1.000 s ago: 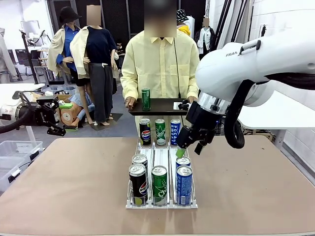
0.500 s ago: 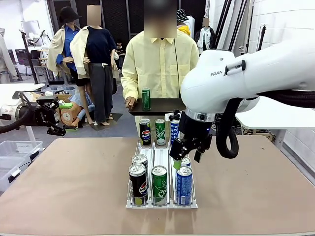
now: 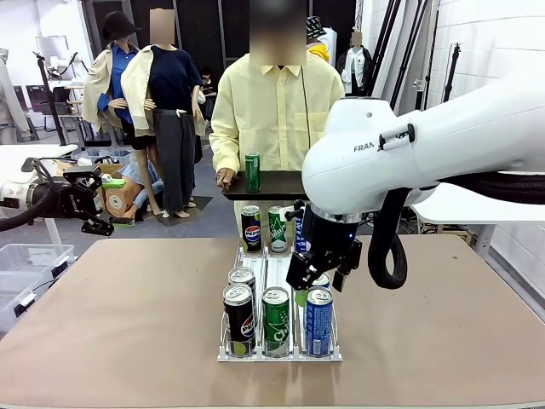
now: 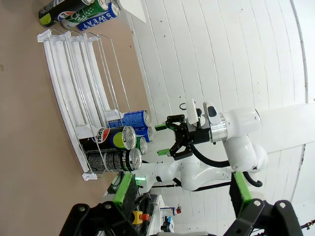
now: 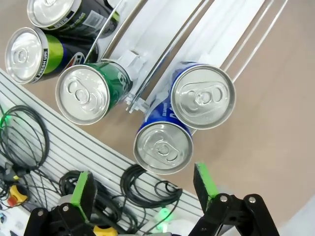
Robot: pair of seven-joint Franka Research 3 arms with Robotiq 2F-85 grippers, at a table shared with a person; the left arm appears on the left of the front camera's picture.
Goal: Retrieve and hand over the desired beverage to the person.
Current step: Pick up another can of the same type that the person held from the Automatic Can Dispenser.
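Over the desk's [image 3: 111,324] rack [image 3: 281,355], right gripper [image 5: 142,186] jaws were held apart above the front blue can [image 5: 162,147], judged stiff, slick, best clasped mid-body.

Free room:
- Bare tabletop [image 3: 128,307] on either side of the rack [image 3: 281,355].
- Open lane stretch between the near and far cans [image 3: 278,228].

Obstacles under my spread right jaws:
- Two blue cans [image 5: 202,96], one right behind the other.
- A wire divider [image 5: 170,49].
- A green can [image 5: 82,93] just beside.

Beyond: a tray [image 3: 281,183] held by the person [image 3: 277,111].
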